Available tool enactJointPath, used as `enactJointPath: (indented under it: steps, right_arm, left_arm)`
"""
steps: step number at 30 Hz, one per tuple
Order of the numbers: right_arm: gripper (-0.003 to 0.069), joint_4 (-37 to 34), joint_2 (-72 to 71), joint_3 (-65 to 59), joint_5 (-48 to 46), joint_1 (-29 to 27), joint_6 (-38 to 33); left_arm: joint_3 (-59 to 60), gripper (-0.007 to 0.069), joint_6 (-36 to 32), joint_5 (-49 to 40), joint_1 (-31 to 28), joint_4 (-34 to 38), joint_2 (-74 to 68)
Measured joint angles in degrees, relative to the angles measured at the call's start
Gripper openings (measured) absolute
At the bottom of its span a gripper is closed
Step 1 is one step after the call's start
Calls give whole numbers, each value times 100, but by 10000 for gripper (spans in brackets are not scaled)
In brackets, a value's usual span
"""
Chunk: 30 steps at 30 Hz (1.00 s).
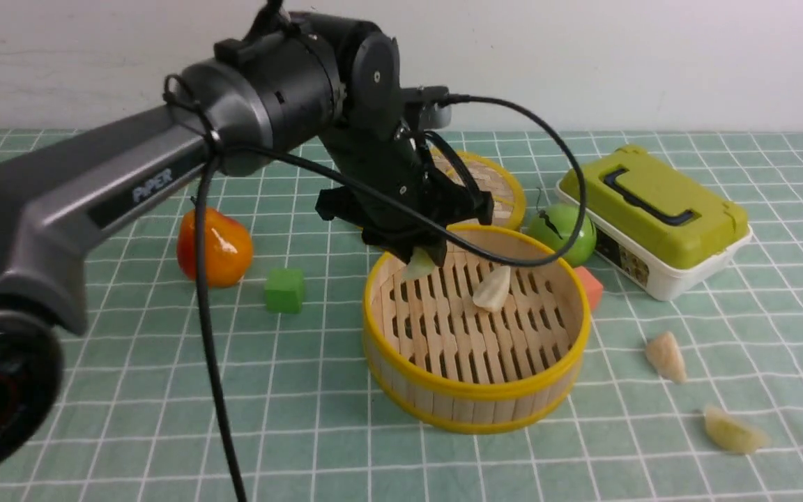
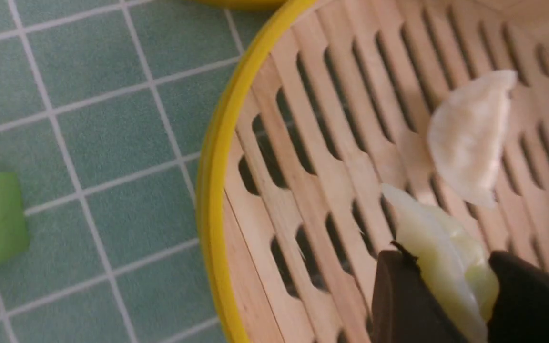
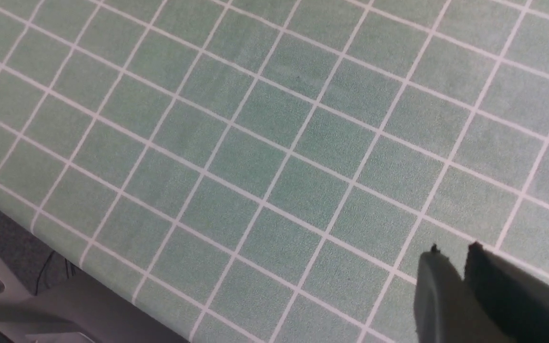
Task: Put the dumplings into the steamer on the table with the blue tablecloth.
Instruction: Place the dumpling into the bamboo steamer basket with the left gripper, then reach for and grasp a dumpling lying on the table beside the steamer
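left end effector [image 1: 421, 263]: clamped tight on held dumpling [image 2: 439, 247]; directly above steamer [image 1: 475, 390] floor
second dumpling [image 1: 493, 288]: in steamer, just beside left end effector
third dumpling [image 1: 666, 356]; fourth dumpling [image 1: 730, 430]: on surface [image 1: 304, 418], well apart from it
right end effector [image 3: 453, 252]: fingers nearly together; empty

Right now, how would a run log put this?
left end effector: dumpling held over steamer | inside: second dumpling | tablecloth: two dumplings | right end effector: shut
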<state>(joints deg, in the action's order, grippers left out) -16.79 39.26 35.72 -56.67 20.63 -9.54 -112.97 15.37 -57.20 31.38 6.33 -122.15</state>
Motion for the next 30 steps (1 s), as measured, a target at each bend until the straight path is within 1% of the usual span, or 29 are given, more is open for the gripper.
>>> enactJointPath:
  steps: [4, 8, 10, 13, 16, 19, 21, 25, 26, 27, 28, 29, 30]
  right_arm:
    - [88, 341, 0, 168, -198, 0, 414]
    - [93, 563, 11, 449, -340, 0, 607]
    - [93, 643, 71, 615, -429, 0, 689]
    - [93, 720, 248, 797, -532, 0, 707]
    - [93, 799, 504, 969, -594, 0, 709]
    - [95, 907, 862, 1362, -655, 0, 709]
    - [95, 1041, 1152, 1656, -656, 0, 709]
    - [95, 1173, 1694, 2053, -656, 0, 714]
    - [95, 1189, 1977, 2231, -656, -6, 714]
    - [95, 1189, 2094, 2281, -656, -20, 714]
    - [95, 1114, 2376, 2506, -623, -111, 714]
    - [95, 1103, 2438, 2530, -613, -145, 714]
    - [95, 1032, 2642, 2715, -565, -351, 702]
  left_arm:
    - [-543, 206, -114, -82, -63, 5, -735]
    - [-895, 206, -133, -82, -63, -114, -1096]
    - [-965, 229, -133, -82, -75, -147, -1230]
    - [-984, 318, -138, -88, -74, -170, -1314]
    - [-1097, 405, -138, -295, -74, -334, -1315]
    - [-1469, 457, -138, -837, -74, -633, -1158]
    - [-1674, 461, -138, -1030, -75, -671, -859]
    - [-1870, 426, -168, -1180, -80, -633, -160]
    - [-1895, 387, -250, -1292, -80, -633, 252]
    - [-1900, 374, -282, -1317, -80, -633, 353]
    - [-1852, 301, -406, -1387, -80, -740, 743]
    - [-1836, 292, -417, -1387, -80, -761, 843]
    - [-1626, 214, -437, -1402, -115, -902, 1249]
